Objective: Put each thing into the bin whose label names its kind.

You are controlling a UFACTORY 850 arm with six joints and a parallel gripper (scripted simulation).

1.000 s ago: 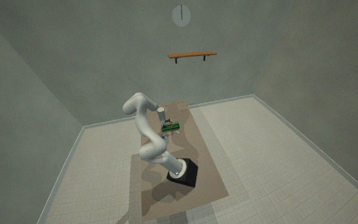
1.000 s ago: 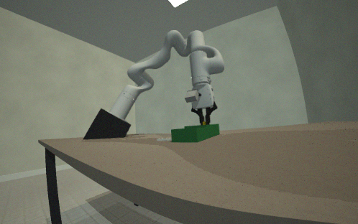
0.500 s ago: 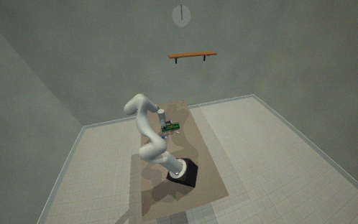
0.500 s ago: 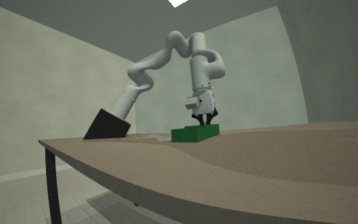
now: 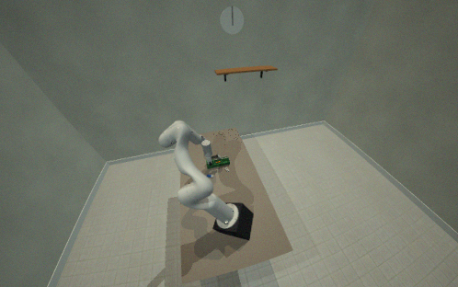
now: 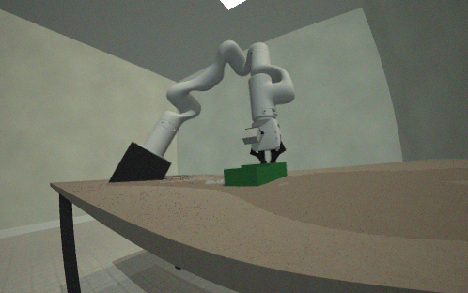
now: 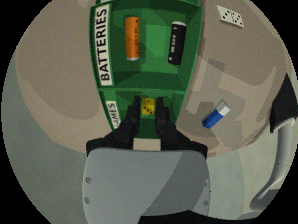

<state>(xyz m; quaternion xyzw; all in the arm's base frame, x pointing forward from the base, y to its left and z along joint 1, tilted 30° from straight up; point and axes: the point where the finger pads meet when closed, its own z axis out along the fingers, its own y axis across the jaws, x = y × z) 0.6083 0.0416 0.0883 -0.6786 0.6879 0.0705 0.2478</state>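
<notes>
My gripper (image 7: 148, 104) hangs low over the near green bin, whose label reads GAMES. It also shows in the exterior view (image 6: 267, 159), just above the green bins (image 6: 256, 174). The fingers stand slightly apart, with a small yellow thing (image 7: 149, 104) between the tips. I cannot tell whether they still touch it. The far bin (image 7: 152, 36) is labelled BATTERIES and holds an orange battery (image 7: 133, 38) and a black battery (image 7: 176, 42). A blue and white thing (image 7: 214, 115) lies on the table right of the bins.
A small white spotted tile (image 7: 230, 15) lies on the table beyond the bins to the right. The arm's black base (image 5: 234, 222) stands on the table near its front end. The bins (image 5: 218, 162) sit side by side, touching.
</notes>
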